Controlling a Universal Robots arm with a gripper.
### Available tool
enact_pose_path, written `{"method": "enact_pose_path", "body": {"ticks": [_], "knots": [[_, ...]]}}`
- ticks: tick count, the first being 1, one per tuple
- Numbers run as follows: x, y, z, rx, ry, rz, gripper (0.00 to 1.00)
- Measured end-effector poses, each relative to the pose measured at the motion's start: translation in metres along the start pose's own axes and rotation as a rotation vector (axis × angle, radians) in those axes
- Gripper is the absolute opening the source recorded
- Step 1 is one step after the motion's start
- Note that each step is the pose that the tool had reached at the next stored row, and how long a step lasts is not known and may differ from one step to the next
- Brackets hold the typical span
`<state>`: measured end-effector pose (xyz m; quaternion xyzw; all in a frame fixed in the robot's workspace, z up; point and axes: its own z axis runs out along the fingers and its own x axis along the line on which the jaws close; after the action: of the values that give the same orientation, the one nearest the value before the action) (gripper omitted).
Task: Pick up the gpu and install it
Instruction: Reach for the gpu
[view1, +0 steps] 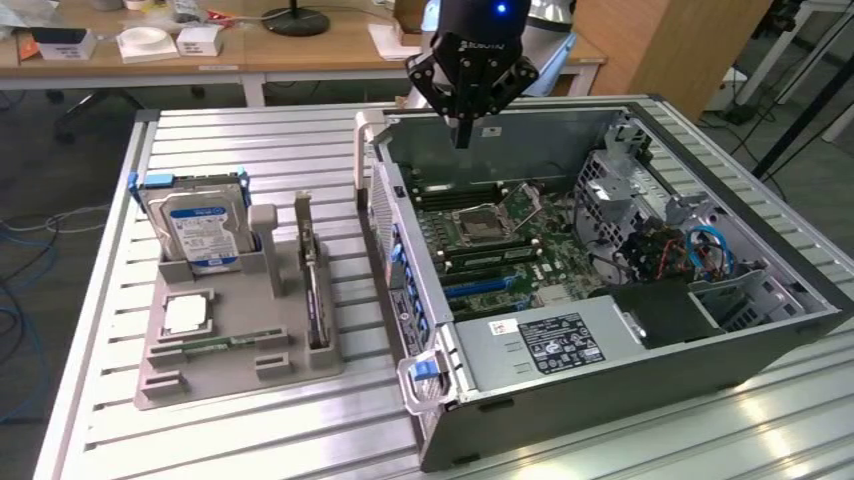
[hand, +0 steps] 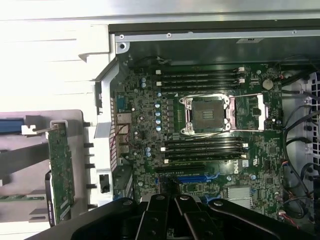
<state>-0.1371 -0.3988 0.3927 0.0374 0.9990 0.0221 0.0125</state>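
Jaws together, empty | I hang over the open computer case (view1: 641, 395) | gpu (view1: 311, 290) stands on edge in grey holder (view1: 234, 380) on bench (view1: 200, 140), well apart from me

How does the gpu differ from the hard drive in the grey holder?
The gpu is a thin dark card; the hard drive is a thicker silver block with a blue-white label. The gpu stands nearer the computer case than the hard drive. Both stand upright in the grey holder.
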Motion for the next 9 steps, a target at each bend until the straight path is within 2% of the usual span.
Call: {"method": "enact_pose_path", "body": {"ticks": [9], "knots": [[0.0058,-0.0004,0.0001,-0.0001,0.0000,0.000,0.11]]}}
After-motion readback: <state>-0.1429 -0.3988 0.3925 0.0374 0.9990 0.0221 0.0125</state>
